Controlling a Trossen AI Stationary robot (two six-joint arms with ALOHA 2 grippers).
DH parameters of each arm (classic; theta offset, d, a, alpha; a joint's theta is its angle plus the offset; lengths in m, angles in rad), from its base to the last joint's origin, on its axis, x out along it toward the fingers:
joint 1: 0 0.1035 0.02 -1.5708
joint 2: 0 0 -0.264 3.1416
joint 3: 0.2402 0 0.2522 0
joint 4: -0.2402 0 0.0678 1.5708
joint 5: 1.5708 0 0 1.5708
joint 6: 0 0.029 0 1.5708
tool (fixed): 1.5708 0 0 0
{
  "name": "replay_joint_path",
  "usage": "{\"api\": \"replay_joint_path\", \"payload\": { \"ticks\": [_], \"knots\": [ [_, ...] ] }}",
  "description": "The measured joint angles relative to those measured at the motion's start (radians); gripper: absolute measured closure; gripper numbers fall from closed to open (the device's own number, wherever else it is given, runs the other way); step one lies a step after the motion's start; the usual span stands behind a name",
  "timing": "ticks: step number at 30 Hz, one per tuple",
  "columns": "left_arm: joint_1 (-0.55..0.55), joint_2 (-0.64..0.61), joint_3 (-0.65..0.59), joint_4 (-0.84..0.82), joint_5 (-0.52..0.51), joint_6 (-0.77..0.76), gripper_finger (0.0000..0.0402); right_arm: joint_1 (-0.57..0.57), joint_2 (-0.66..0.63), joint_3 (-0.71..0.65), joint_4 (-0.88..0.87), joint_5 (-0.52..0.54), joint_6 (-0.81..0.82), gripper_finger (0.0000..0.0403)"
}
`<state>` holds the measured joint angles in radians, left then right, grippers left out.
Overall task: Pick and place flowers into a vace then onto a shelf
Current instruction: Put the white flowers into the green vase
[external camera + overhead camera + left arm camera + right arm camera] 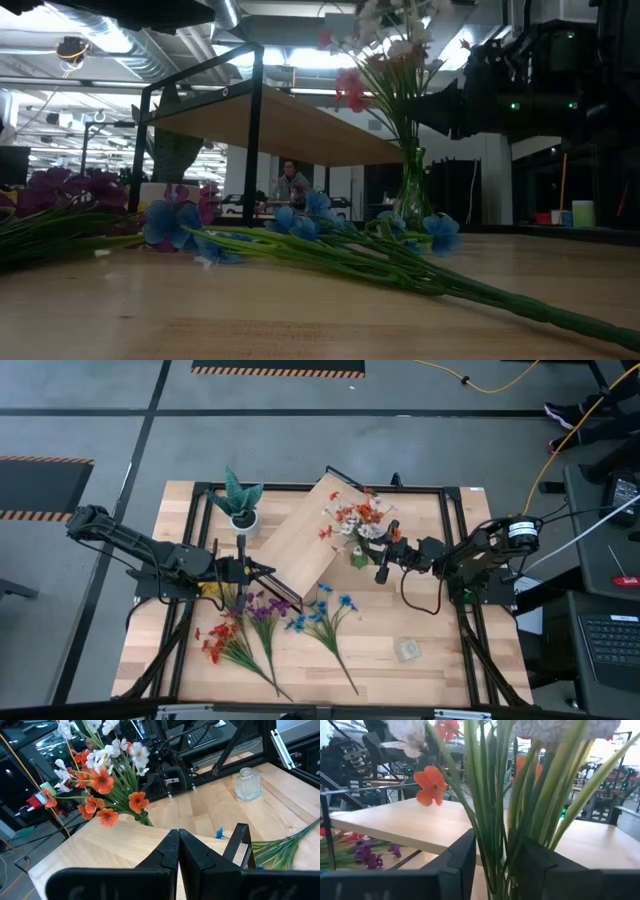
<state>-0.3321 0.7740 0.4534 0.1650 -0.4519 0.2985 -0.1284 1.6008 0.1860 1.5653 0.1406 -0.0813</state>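
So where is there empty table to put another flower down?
Bare wood lies around the small glass bottle, right of the blue flowers. The shelf top is mostly bare too. It's crowded around the red and purple flowers and the vase.

Flowers [358, 512] in vace [359, 557] beside shelf [303, 536]; loose sprigs [270, 625] on table [420, 610] (near plant pot [243, 519]).
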Motion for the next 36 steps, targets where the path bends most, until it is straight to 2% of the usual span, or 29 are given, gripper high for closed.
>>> {"api": "replay_joint_path", "payload": {
  "ticks": [5,8,11,16,23,31,36],
  "knots": [
    [0.000,0.000,0.000,0.000,0.000,0.000,0.0398,0.000,-0.037,0.007,-0.074,0.000,0.022,0.0283],
    [0.000,0.000,0.000,0.000,0.000,0.001,0.0398,0.000,-0.086,0.035,-0.181,0.000,0.028,0.0282],
    [0.000,0.000,0.000,0.000,0.000,0.000,0.0398,0.000,-0.141,0.081,-0.349,0.010,0.028,0.0282],
    [0.000,0.000,0.000,-0.003,0.000,0.000,0.0398,0.000,-0.240,0.177,-0.714,0.096,0.063,0.0282],
    [0.000,0.000,0.000,-0.005,0.000,0.000,0.0398,0.017,-0.359,0.302,-1.077,0.098,0.082,0.0282],
    [0.000,0.000,0.000,-0.005,0.000,0.000,0.0398,0.028,-0.452,0.386,-1.360,0.102,0.132,0.0282],
    [0.000,0.000,0.000,-0.008,0.000,0.000,0.0398,0.028,-0.495,0.399,-1.452,0.103,0.140,0.0282]
  ]
}}
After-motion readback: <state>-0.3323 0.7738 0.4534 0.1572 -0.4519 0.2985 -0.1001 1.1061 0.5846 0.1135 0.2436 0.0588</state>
